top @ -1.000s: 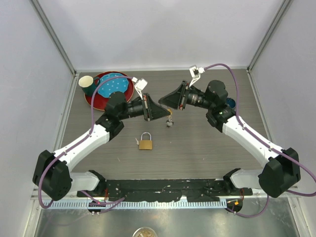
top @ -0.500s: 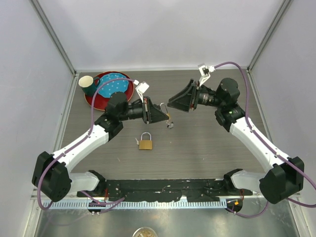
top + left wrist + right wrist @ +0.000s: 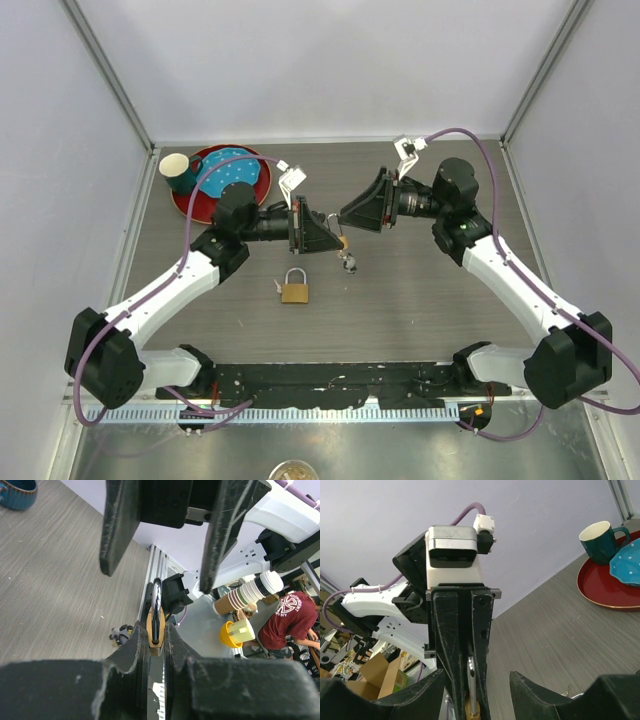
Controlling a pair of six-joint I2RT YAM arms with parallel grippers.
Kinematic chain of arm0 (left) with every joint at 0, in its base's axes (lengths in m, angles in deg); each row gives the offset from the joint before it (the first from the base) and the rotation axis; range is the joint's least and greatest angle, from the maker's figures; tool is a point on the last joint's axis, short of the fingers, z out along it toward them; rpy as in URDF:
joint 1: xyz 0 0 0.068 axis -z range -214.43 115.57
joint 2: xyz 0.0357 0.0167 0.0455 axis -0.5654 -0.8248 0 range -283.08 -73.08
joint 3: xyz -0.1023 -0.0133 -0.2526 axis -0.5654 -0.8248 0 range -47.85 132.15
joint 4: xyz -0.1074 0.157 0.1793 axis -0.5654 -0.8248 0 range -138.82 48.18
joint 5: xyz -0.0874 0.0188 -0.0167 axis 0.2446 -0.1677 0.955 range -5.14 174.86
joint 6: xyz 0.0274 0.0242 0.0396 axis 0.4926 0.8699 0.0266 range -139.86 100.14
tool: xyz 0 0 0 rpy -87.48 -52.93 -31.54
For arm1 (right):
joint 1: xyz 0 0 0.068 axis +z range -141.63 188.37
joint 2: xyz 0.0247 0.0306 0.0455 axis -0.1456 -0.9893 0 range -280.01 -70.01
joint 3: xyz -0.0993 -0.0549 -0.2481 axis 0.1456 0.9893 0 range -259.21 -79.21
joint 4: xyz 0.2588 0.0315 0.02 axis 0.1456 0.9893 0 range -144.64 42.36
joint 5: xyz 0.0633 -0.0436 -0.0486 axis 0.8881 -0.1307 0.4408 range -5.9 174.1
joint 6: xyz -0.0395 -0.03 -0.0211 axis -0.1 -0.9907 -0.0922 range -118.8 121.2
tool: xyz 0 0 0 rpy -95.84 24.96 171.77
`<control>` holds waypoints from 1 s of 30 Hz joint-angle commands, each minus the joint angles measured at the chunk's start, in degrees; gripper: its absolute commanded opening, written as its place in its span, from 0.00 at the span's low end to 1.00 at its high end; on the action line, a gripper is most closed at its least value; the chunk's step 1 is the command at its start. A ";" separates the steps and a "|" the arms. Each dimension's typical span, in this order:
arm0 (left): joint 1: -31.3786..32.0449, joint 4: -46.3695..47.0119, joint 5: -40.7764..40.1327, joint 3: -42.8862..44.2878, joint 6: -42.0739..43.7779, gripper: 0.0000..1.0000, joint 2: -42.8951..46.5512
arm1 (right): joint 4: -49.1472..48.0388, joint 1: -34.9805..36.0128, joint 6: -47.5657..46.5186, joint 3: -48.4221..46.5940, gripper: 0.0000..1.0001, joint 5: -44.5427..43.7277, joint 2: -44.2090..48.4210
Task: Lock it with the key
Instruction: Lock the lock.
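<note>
two padlocks (image 3: 294,290) — one in left gripper (image 3: 335,238).

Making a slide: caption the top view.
Left gripper pinches a small padlock, right gripper open opposite, another padlock lying on the table.

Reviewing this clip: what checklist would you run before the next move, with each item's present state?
1. Left tool shut on the small brass piece: ok.
2. Right tool open, facing that piece: ok.
3. Bunch of keys hanging free below the piece: ok.
4. Padlock lying apart from both tools: ok.
5. Key seated in a keyhole: cannot tell.
</note>
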 commanded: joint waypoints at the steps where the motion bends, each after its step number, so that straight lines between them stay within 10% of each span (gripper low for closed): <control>1: 0.05 1.83 2.07 2.54 0.30 0.00 1.04 | -0.01 0.86 -1.86 -0.78 0.60 -0.42 -0.71; 8: 0.23 2.00 1.98 2.80 0.12 0.00 0.34 | -0.01 3.93 -2.39 -0.96 0.54 -0.86 -1.86; 15: 0.23 2.35 1.98 2.45 0.03 0.00 0.24 | -1.76 4.55 -1.25 -0.61 0.02 -1.74 -1.68; 23: 0.23 1.74 -0.73 1.57 0.56 0.00 1.04 | -3.08 4.55 0.16 -0.87 0.02 -4.64 -0.19; 30: -0.30 -2.74 -6.89 1.31 3.99 0.44 3.93 | -3.43 4.37 1.56 -2.27 0.01 -10.78 2.01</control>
